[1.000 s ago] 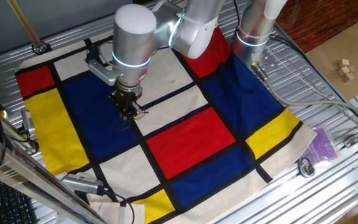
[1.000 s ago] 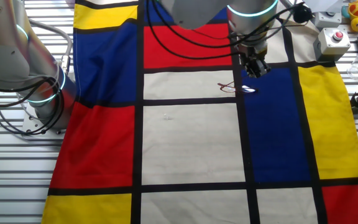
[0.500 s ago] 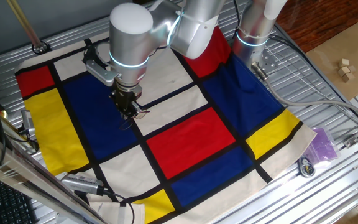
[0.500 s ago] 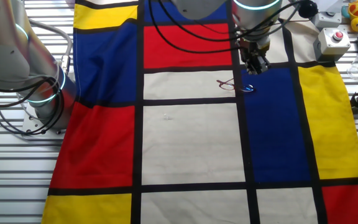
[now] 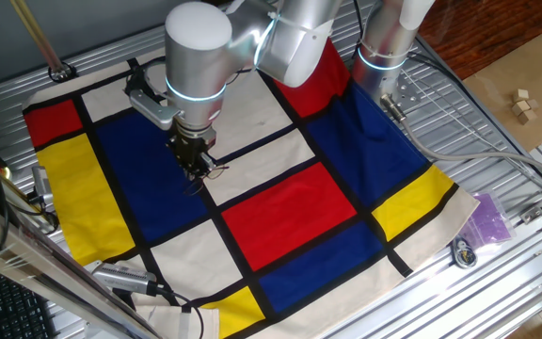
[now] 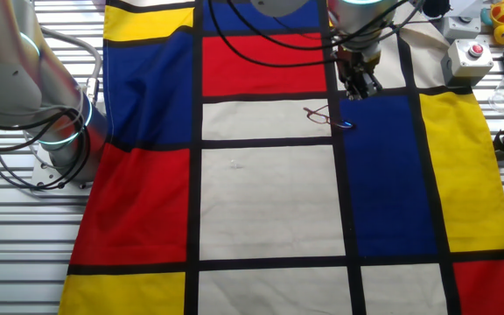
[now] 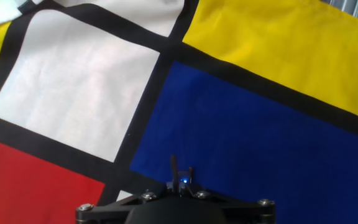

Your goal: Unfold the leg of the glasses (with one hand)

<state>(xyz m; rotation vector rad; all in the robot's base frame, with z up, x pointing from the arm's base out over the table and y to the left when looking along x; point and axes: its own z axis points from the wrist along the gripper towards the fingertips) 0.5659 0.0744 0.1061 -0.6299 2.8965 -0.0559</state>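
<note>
A ribbed metal desk carries a large cloth of red, blue, yellow and cream blocks split by black bands, and the silver robot arm reaches down over it. Its dark fingers hang just above the cloth, and the 2 tips are together. The tiny thin dark wire-frame glasses hang above the cloth over a black band between a cream block and a blue block, held by the fingertips.

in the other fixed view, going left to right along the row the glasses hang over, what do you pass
arm base → blue cloth square → cream square → glasses → blue square → yellow panel
</note>
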